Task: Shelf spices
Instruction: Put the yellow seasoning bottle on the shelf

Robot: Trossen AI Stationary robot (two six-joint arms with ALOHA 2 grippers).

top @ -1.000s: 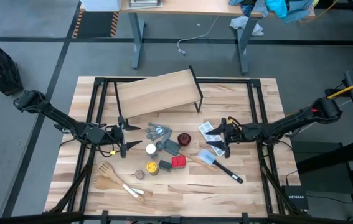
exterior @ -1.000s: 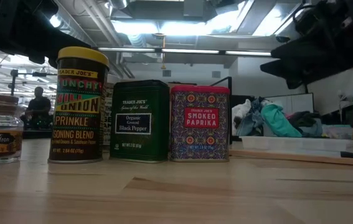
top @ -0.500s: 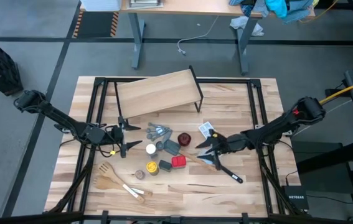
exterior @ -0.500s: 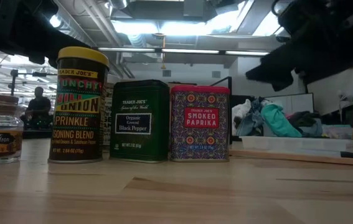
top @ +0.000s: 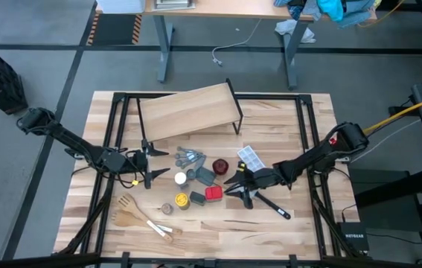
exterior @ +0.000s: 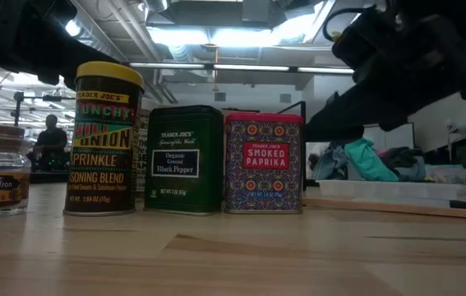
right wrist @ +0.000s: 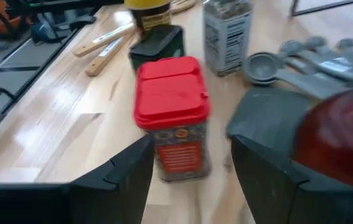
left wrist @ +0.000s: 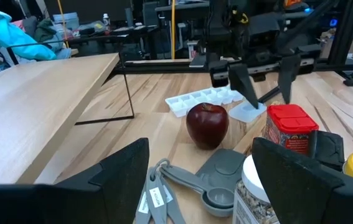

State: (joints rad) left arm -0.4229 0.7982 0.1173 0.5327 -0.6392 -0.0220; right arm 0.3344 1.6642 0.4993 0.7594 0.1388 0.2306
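The spices stand at the table's near middle: a red square tin [top: 213, 194] [right wrist: 173, 118], a dark square tin [top: 197, 197], a yellow-capped jar [top: 182, 201], a white-capped jar [top: 181, 178] and a tiny jar [top: 167, 209]. The light-wood shelf [top: 190, 110] stands on thin black legs at the far middle. My right gripper [top: 234, 186] [right wrist: 188, 180] is open just right of the red tin, pointing at it, clear of it. My left gripper [top: 155, 165] [left wrist: 201, 186] hangs open left of the white-capped jar.
Grey measuring spoons [top: 190, 158], a grey scoop [top: 205, 176] and a dark-red round thing [top: 220, 165] lie just beyond the tins. A clear tray [top: 249, 156] and a black-handled spatula [top: 270, 205] lie under my right arm. Wooden utensils [top: 140, 219] lie at the near left.
My right gripper has gone toward the table's left and near edges and down, tipping lower, from beside the clear tray to just right of the red tin. Its fingers have stayed open.
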